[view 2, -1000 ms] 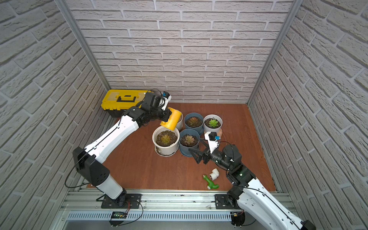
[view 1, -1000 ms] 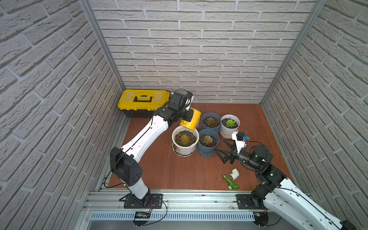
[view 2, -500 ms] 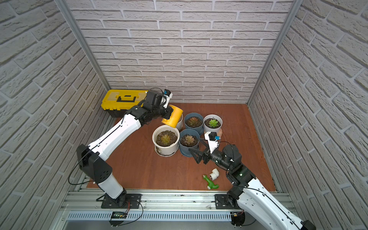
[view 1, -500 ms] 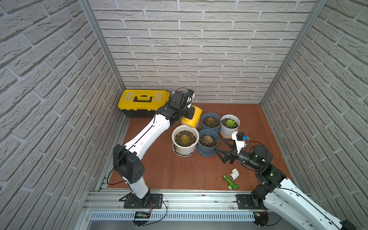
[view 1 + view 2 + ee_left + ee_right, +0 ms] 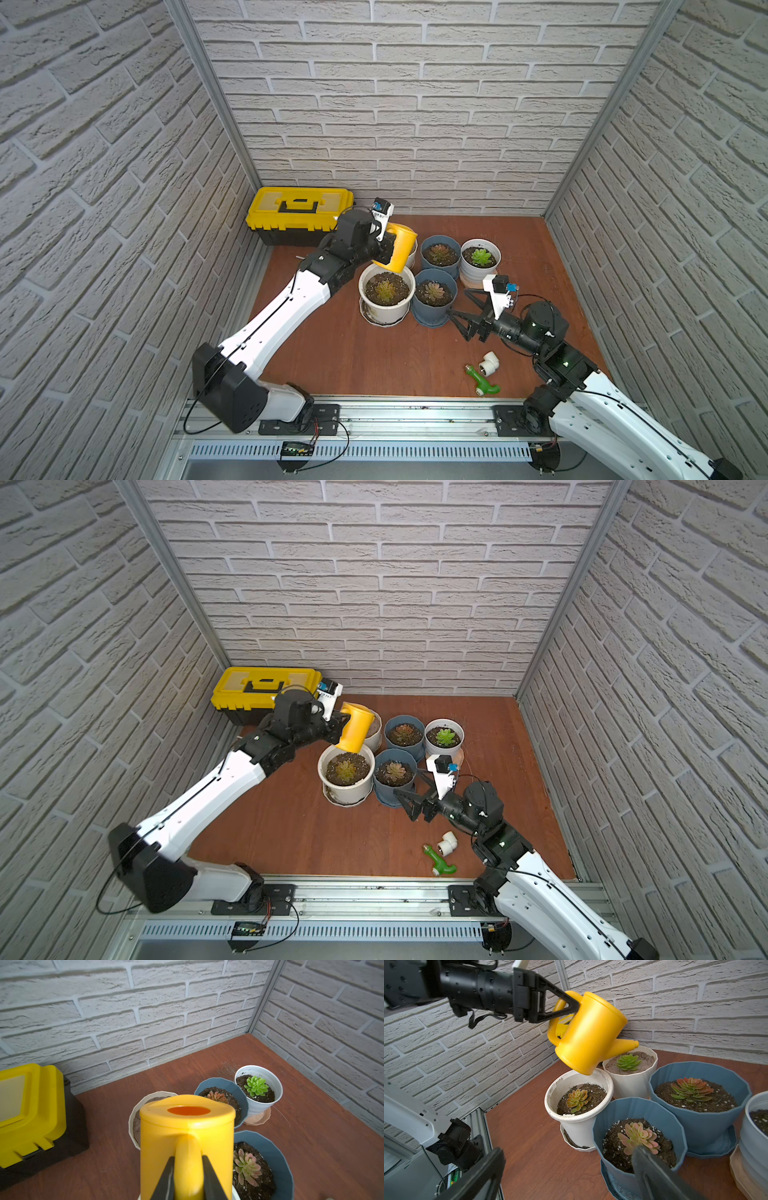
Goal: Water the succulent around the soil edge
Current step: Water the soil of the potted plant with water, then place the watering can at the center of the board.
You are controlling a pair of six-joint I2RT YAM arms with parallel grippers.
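A wide white pot (image 5: 386, 309) (image 5: 578, 1124) holds a yellowish-green succulent (image 5: 385, 291) (image 5: 577, 1099) in dark soil. The soil edge (image 5: 402, 284) (image 5: 599, 1093) shows just inside its rim. My left gripper (image 5: 385, 243) (image 5: 188, 1178) (image 5: 574, 1004) is shut on the handle of a yellow watering can (image 5: 400, 249) (image 5: 355, 729) (image 5: 187, 1126) (image 5: 589, 1032). The can hangs tilted over the pot's far rim. Its spout (image 5: 623, 1047) reaches over the ribbed white pot behind. No water shows. My right gripper (image 5: 458, 305) (image 5: 569, 1153) stands open well above the table beside the near blue pot, holding nothing.
Behind the can stands a ribbed white pot (image 5: 629, 1080) with pale soil. Two blue pots (image 5: 440, 266) (image 5: 434, 311) and a pale pot (image 5: 478, 276) crowd the right. A yellow toolbox (image 5: 299, 208) sits back left. A green fitting (image 5: 482, 380) and a white fitting (image 5: 488, 362) lie near the front.
The left wrist has shifted and turned slightly with the can, which stays above the wide white pot's far rim. The right arm has not moved.
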